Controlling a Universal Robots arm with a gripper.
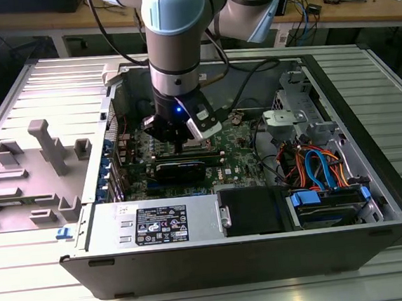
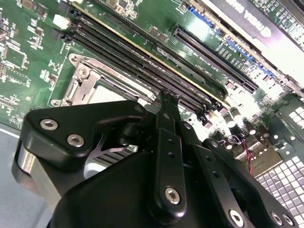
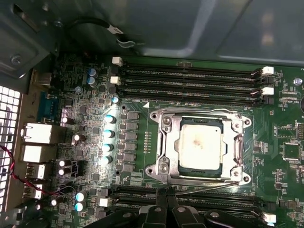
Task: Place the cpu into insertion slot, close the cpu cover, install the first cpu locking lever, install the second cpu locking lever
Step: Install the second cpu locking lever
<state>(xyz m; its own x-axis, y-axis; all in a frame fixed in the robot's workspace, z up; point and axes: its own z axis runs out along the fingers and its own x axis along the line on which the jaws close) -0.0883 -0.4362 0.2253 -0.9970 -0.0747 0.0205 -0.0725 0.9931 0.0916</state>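
Note:
The cpu, a square chip with a silver-grey top, lies flat in the insertion slot on the green board. The cpu cover, a dull silver frame, is down over the chip's edges. A thin wire locking lever runs along the socket's side nearest my gripper, slightly slanted. My gripper hovers at that side with its black fingers pressed together, their tips close to the lever's end. In the second wrist view the gripper points at the board beside the socket. In the exterior view the gripper reaches down into the open computer case.
Long black memory slots flank the socket on two sides. Upright capacitors and port blocks stand nearby. The case holds a power supply, a black drive box and coloured cables. A grey fixture sits on the table.

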